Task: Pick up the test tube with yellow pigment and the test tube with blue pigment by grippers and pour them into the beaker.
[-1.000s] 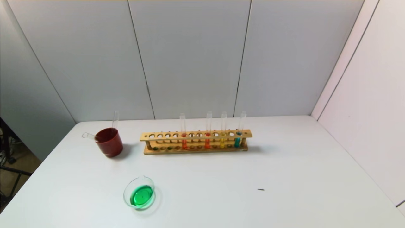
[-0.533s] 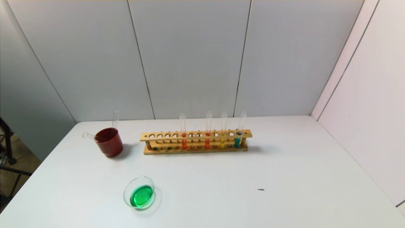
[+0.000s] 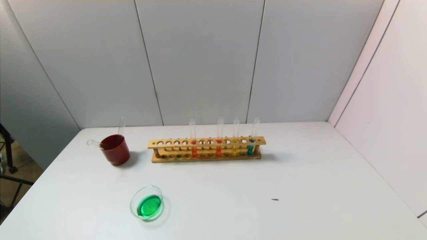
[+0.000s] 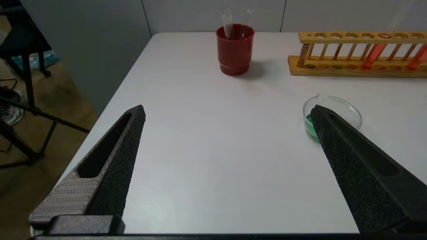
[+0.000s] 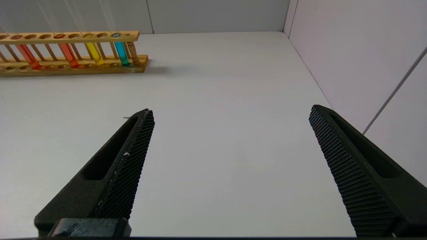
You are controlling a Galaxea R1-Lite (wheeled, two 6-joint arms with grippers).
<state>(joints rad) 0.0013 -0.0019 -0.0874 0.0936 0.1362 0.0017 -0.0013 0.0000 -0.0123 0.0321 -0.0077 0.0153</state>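
Both tools, left tool (image 4: 227, 111) and right tool (image 5: 232, 111), hung spread apart and empty over the counter (image 3: 300, 186), while the yellow tube (image 3: 235, 138) and blue tube (image 3: 252, 138) stood in the rack (image 3: 206, 150), probably light, slick, breakable glass best pinched on the bare upper stem.

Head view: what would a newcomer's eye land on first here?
The wooden rack at the table's middle back, holding two orange-red tubes, the yellow tube and the blue tube at its right end. Next, the beaker of bright green liquid near the front left, and the red cup left of the rack.
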